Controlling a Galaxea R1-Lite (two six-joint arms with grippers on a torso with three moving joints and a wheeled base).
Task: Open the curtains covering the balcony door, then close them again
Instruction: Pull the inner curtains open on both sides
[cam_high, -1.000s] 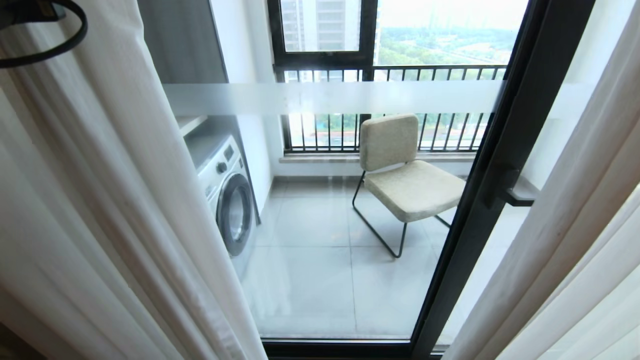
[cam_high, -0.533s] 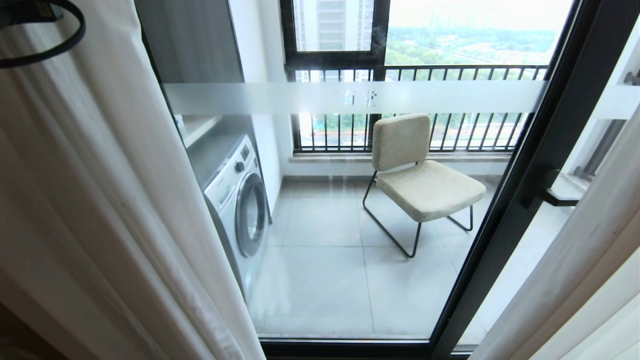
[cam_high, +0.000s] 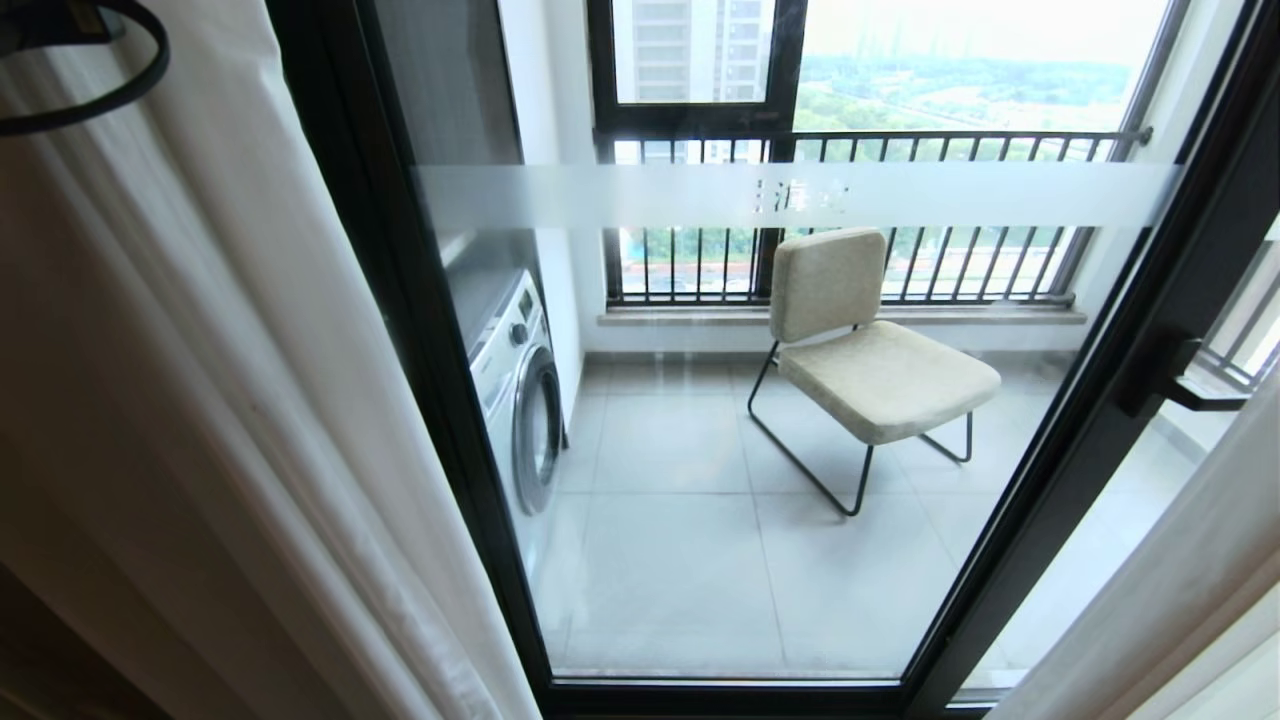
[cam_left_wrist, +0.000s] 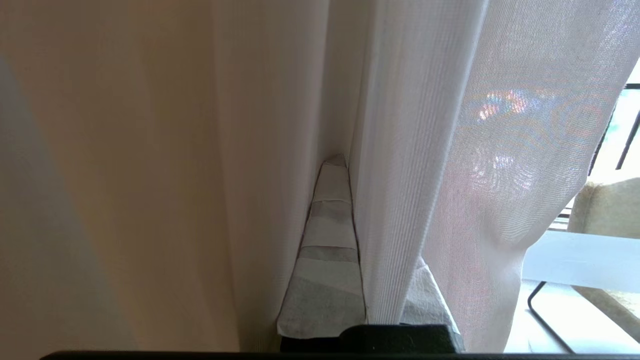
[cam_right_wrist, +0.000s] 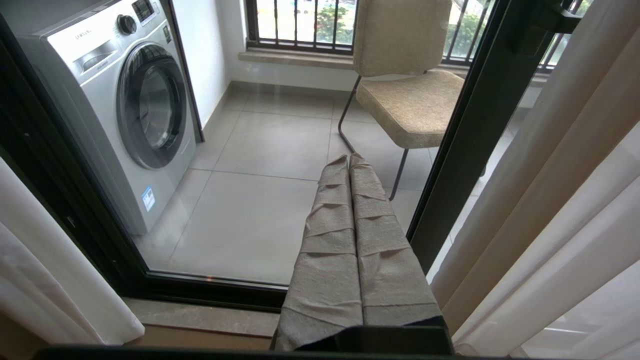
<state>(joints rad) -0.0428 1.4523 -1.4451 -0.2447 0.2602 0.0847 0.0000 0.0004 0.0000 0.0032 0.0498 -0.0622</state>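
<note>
Left gripper (cam_left_wrist: 345, 200): our fingers are pressed together with a fold of the curtains (cam_high: 200, 400) pinched between them; thick beige cloth lies on one side of the fingers, white sheer on the other.
Right gripper (cam_right_wrist: 350, 200): our wrapped fingers are closed against each other and hold nothing; they point at the lower glass of the door (cam_high: 420, 330).
Curtains: we see them parted, one bunch at our left over that edge of the door, the other at our far right (cam_high: 1180, 580).
Door: its black frame and glass fill the gap between the two bunches, with a frosted band (cam_high: 700, 195) across the glass and a black handle (cam_high: 1185, 385) on the right upright.
Beyond the glass: a washer (cam_high: 520, 400) stands at the left, a padded chair (cam_high: 870, 360) on thin black legs near the middle, a black railing (cam_high: 900, 250) behind both.
In the way: the left bunch hangs close around our left gripper and hides most of that side.
</note>
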